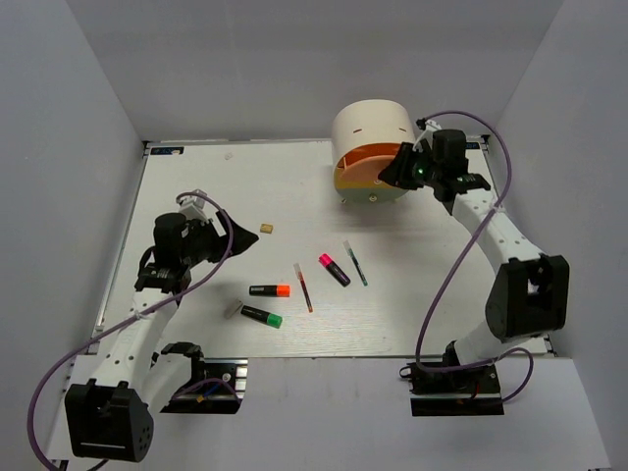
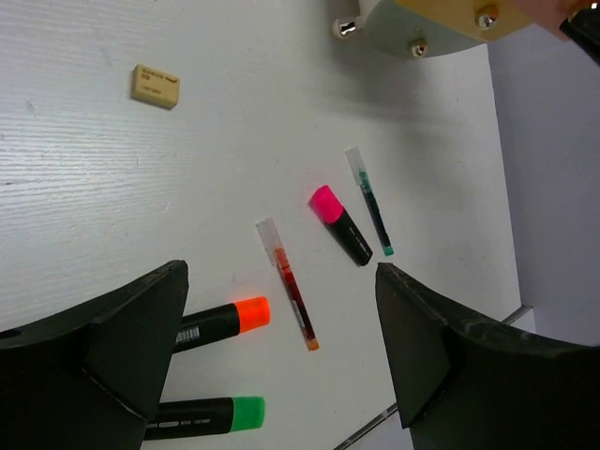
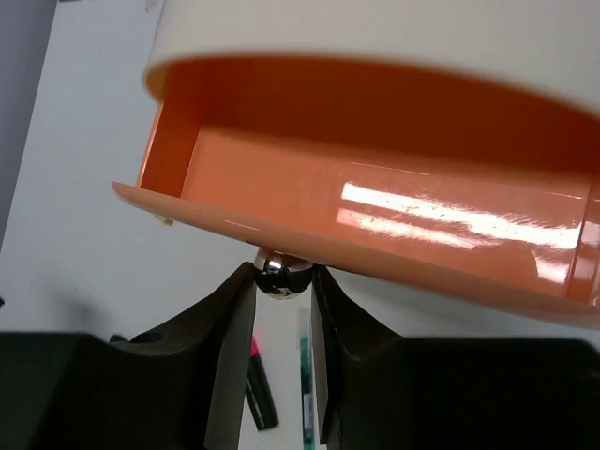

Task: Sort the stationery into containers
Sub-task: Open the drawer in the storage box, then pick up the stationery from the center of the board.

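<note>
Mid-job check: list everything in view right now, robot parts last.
Desk unit: one, cream, far right of table.
Drawer: one, orange, pulled open, nothing seen inside.
Knob: one, silver, drawer front.
Highlighters: three, black, caps orange, green, pink, mid-table.
Pens: two, red, green, flanking pink highlighter.
Erasers: two, tan, grey, left of centre.
Left gripper: one, black, open, over table.
Right gripper: one, black, shut on knob.
</note>
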Robot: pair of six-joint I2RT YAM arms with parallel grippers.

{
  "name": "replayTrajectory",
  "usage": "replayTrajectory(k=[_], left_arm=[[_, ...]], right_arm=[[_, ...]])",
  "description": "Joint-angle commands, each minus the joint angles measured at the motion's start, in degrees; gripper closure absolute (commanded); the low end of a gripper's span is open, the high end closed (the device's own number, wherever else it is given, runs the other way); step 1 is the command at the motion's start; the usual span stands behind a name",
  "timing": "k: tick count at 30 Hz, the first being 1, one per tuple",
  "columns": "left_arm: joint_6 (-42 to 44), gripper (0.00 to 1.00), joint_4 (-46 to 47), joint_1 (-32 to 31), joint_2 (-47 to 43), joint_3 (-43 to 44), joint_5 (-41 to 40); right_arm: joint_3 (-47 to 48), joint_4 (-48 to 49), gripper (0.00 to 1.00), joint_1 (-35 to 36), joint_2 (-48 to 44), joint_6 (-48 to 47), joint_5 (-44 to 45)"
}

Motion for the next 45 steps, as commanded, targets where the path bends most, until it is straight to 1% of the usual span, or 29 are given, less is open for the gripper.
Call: replayTrajectory(k=[1,5,6,7,10,11,13,14,16,20,24,26,27,28,29,30,32,38,40,44,45], left_arm=[[-0.9,0.09,3.63,-0.17,1.37,1.3,2.81],[-3.44,0.09,5.21,-0.17,5.32,1.3,2.28],[-4.06,0.09,5.21,-0.17,6.38,1.3,1.76],[-4.59,0.09,6.78,-0.17,7.52,1.3,1.75],[-6.35,0.1,9.42,-0.17,13.49,2.35,1.75],[-6.96,0.1,9.43,-0.17,15.08,2.35,1.75],[-8.19,0.1,9.95,-0.7,20.16,4.37,1.75],[-8.2,0.12,9.96,-0.7,21.67,5.16,1.23],[-9.33,0.12,9.96,-0.7,24.31,7.79,-0.09],[-10.57,0.12,8.56,-1.75,29.75,11.49,-2.37],[-12.41,0.12,9.08,-2.45,32.22,12.81,-2.38],[-13.63,0.12,9.08,-2.98,33.63,13.42,-3.51],[-13.65,0.12,8.56,-2.98,34.24,13.43,-4.56],[-14.52,0.12,7.94,-3.5,34.86,14.12,-5.18],[-15.05,0.12,7.24,-3.51,36.35,15.35,-5.97],[-15.05,0.13,5.93,-4.12,37.23,15.97,-7.02],[-15.67,0.15,3.9,-4.73,38.9,18.24,-8.7],[-17.86,0.15,-2.52,-7.46,45.23,24.32,-15.2],[-19.09,0.16,-4.7,-8.17,46.9,27.2,-17.57],[-21.9,0.28,-9.45,-10.18,51.99,32.84,-22.22],[-23.13,0.33,-10.51,-10.71,53.75,33.89,-23.2]], right_arm=[[-5.76,-0.11,1.0,-0.17,-7.9,-2.7,-3.0],[-10.87,0.42,1.0,0.0,-14.32,-4.56,-4.14],[-11.57,0.33,0.99,0.01,-15.03,-5.0,-4.76],[-13.32,0.42,0.98,0.01,-16.95,-5.44,-4.85],[-15.35,2.08,0.85,-0.08,-17.93,-6.32,-4.85],[-15.27,2.44,0.7,0.01,-17.59,-6.49,-4.68],[-14.4,2.44,0.57,-0.17,-16.71,-6.67,-5.11],[-13.96,2.18,0.48,-0.17,-16.1,-7.02,-5.55],[-14.04,1.91,0.45,-0.17,-15.83,-7.02,-5.9],[-17.02,4.19,0.44,-0.08,-16.53,-7.81,-5.56],[-16.59,5.78,0.42,-0.34,-15.92,-7.64,-4.94],[-16.33,5.78,0.42,-0.52,-16.09,-8.07,-5.72],[-16.41,5.0,0.4,-0.17,-16.18,-8.6,-6.08],[-16.5,4.64,0.4,-0.08,-16.7,-9.04,-6.34],[-16.68,4.46,0.38,0.01,-16.97,-9.31,-6.69],[-17.46,4.29,0.38,-0.08,-17.23,-9.74,-7.57],[-18.08,4.2,0.33,-0.34,-18.37,-10.8,-7.75],[-19.84,4.73,0.32,-0.17,-20.92,-12.38,-8.1],[-20.45,4.9,0.32,-0.17,-21.62,-13.52,-8.28],[-21.95,4.72,0.32,-0.35,-24.78,-16.15,-9.07],[-22.73,4.72,0.32,-0.35,-25.31,-16.34,-9.16]])
